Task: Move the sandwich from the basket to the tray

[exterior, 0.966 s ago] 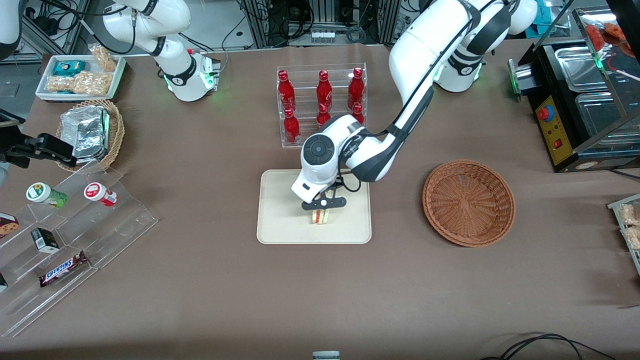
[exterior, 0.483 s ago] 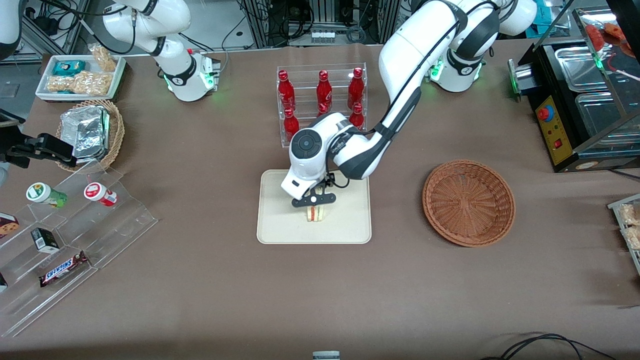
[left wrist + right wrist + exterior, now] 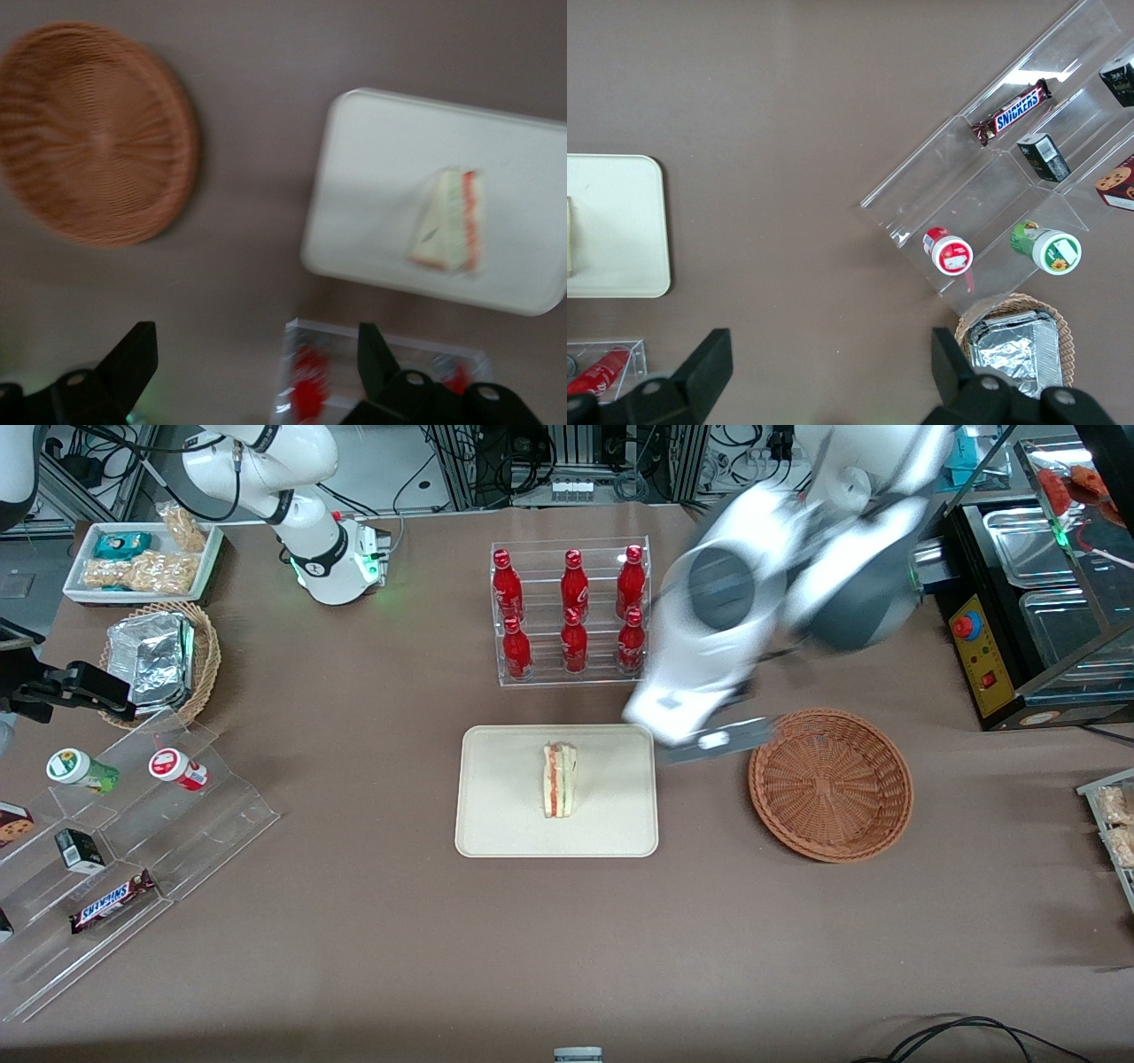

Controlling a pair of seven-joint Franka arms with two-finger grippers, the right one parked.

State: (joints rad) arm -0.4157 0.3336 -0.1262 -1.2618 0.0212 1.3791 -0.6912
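Note:
The sandwich [image 3: 559,779] [image 3: 449,223] lies flat on the cream tray [image 3: 505,802] [image 3: 372,177], its orange-red and green layers showing along the cut edge. The reddish-brown wicker basket [image 3: 830,784] [image 3: 93,133] holds nothing and sits beside the tray, toward the working arm's end of the table. My gripper [image 3: 718,741] [image 3: 257,363] hangs open and high above the table, over the gap between tray and basket. Nothing is between its fingers [image 3: 133,359], and the arm is blurred with motion.
A clear rack of red bottles [image 3: 571,611] [image 3: 381,372] stands farther from the front camera than the tray. Toward the parked arm's end are a clear stepped display with snacks [image 3: 115,841], a tan basket of foil packets [image 3: 159,660] and a white snack tray [image 3: 142,558].
The gripper let go of the sandwich, which now lies flat on the tray. The arm rose and swung quickly toward the basket.

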